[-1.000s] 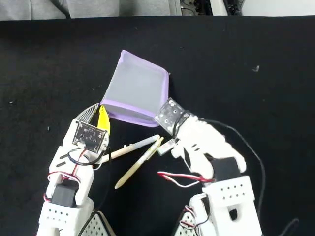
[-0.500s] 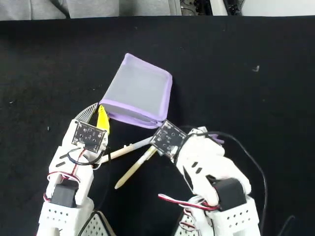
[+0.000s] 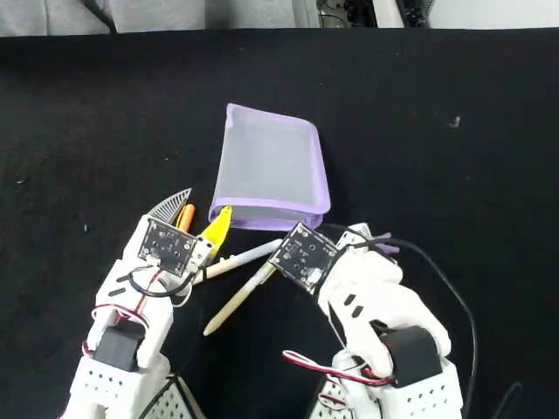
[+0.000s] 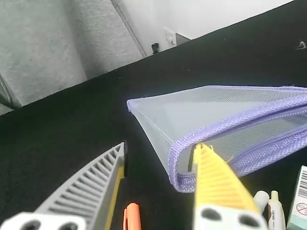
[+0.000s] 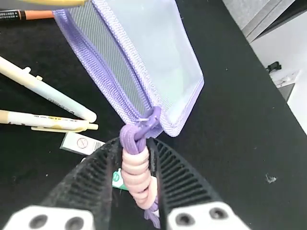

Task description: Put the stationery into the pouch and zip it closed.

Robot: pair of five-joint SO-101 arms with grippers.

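The translucent pouch [image 3: 269,168] with purple trim lies mid-table, its zip edge toward the arms. My right gripper [image 5: 136,143] is shut on the braided zip pull cord [image 5: 137,173] at the pouch's [image 5: 144,52] near right corner; in the high view this gripper [image 3: 336,231] sits just below that corner. My left gripper [image 3: 199,209] is open, with its yellow finger [image 4: 216,184] touching the pouch's [image 4: 211,112] near left corner and its grey finger [image 4: 91,184] off to the side. A white pen [image 3: 246,257], a beige pen [image 3: 238,299] and an orange pen [image 3: 185,216] lie on the table between the arms.
A small labelled item [image 5: 81,143] rests beside the pens, close to my right gripper. The black table [image 3: 454,157] stretches wide to the right of the pouch and behind it. Both arm bases stand at the near edge.
The pouch has swung round and shifted right, pushed by the left gripper. My left gripper moved right, its yellow finger now at the pouch corner, uncovering the orange pen.
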